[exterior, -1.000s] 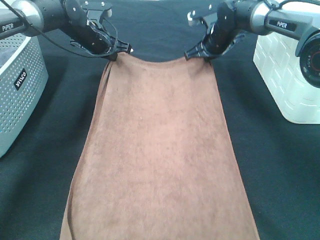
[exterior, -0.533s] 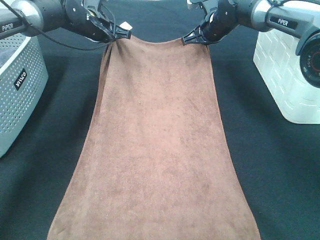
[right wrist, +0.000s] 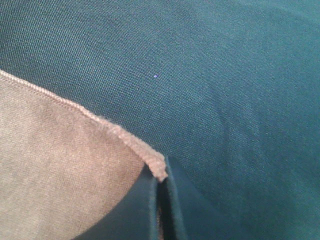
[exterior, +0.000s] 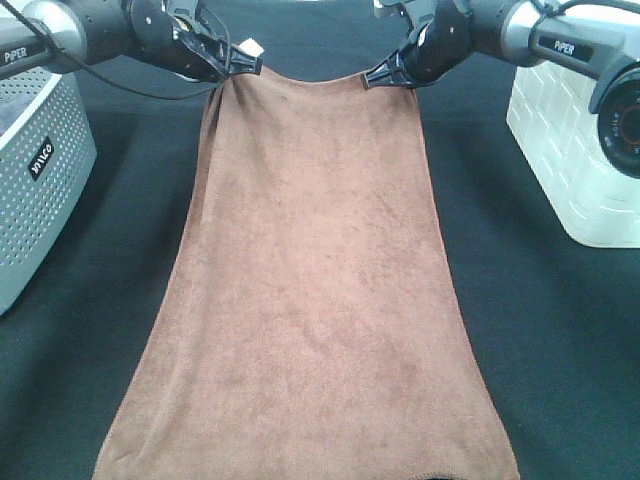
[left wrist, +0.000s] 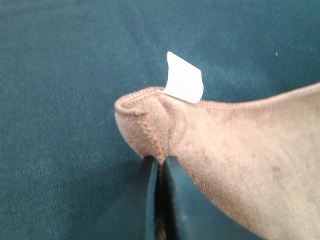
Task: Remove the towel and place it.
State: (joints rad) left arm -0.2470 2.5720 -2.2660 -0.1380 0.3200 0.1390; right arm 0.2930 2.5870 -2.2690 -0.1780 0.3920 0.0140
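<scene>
The brown plush towel [exterior: 310,290] hangs stretched from its two far corners down toward the front of the exterior high view, over the black table cloth [exterior: 560,340]. My left gripper [exterior: 238,68] is shut on the far left corner, where the small white tag [exterior: 251,48] sticks up. My right gripper [exterior: 382,76] is shut on the far right corner. The left wrist view shows the pinched hem [left wrist: 145,125] and tag [left wrist: 184,80] above the closed fingers [left wrist: 150,200]. The right wrist view shows the hemmed corner [right wrist: 150,160] clamped.
A grey perforated basket [exterior: 35,170] stands at the left edge. A white patterned basket [exterior: 575,150] stands at the right. Black cloth covers the table on both sides of the towel.
Both grippers have lifted the towel's far corners up and away. The towel now hangs taut, and its front hem has come into view at the bottom edge.
</scene>
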